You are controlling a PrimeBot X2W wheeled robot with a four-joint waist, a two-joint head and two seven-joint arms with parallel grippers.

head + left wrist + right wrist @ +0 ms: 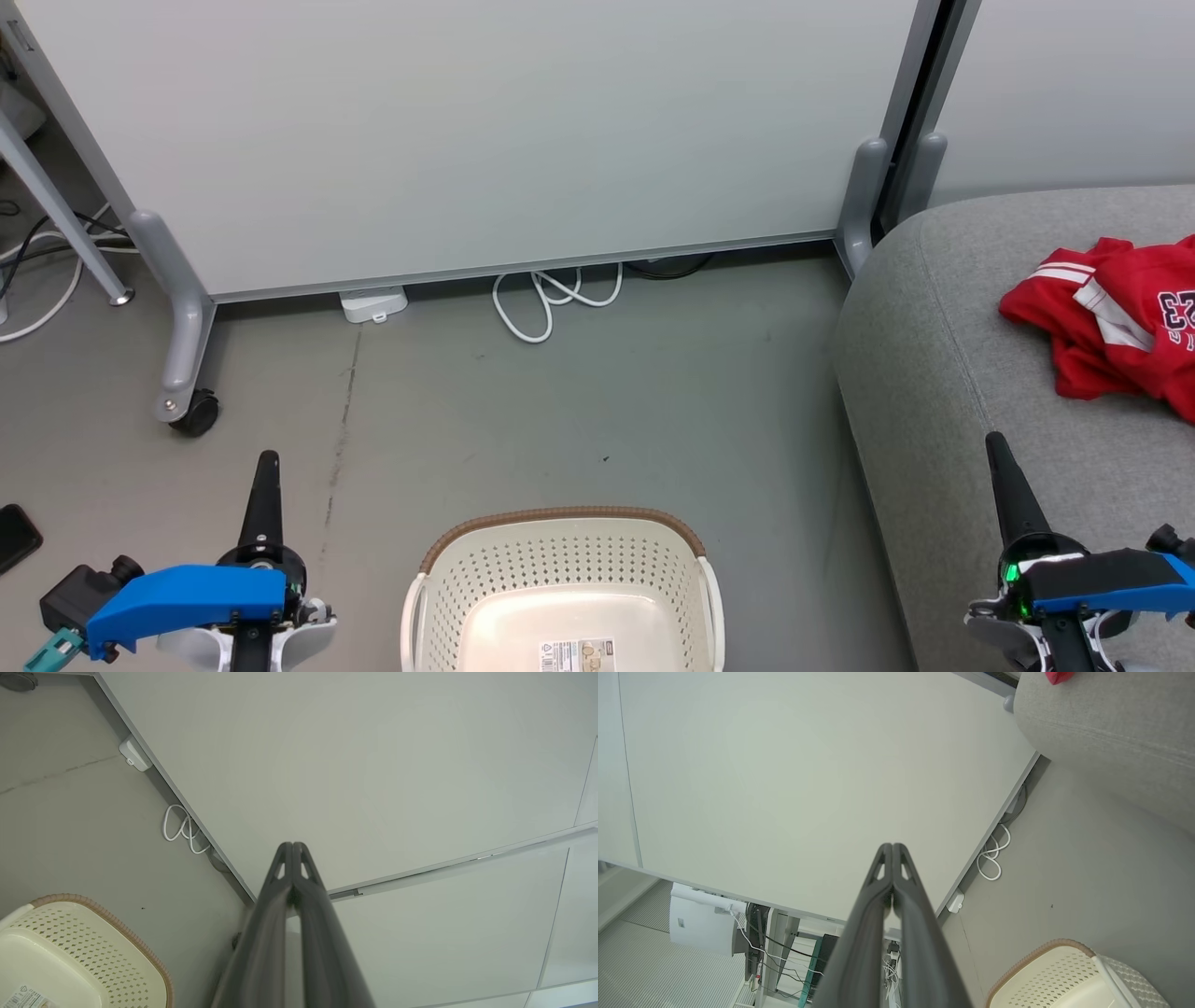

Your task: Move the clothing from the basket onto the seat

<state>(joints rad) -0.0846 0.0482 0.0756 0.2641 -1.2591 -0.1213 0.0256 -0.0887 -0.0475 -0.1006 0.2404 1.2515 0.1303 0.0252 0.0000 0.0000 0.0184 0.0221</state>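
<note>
1. Left gripper (292, 845): two long dark fingers pressed together along their length, nothing held between them. It is placed low at the near left, over the grey floor (607, 401), just left of the basket.
2. Right gripper (893, 847): fingers likewise clenched tip to tip and empty. It is placed at the near right, over the near edge of the seat.
3. Cream-white perforated plastic laundry basket with a brown woven-look rim band (560, 515): set on the floor between the two grippers, near centre. A small paper label (579, 655) is seen on the bare bottom; no fabric is seen in the visible part of the interior.
4. Large light grey fabric-upholstered seat with rounded edges (934, 373): located right of the basket.
5. Red fabric sports clothing with white stripe trim and navy-and-white lettering (1120, 317): heaped on the seat at the far right, partly cut off by the picture edge, well apart from both grippers.
6. Handling, as judged: the clothing is taken to be light, limp and somewhat slick. It would sag and trail when lifted. A raised, bunched fold is the best hold, pinched deep so that more than one layer is caught.
7. Status, as judged: the transfer appears not to have begun.
8. Background: a pale partition panel (467, 131) and a looped white cable (546, 299) at its foot.
</note>
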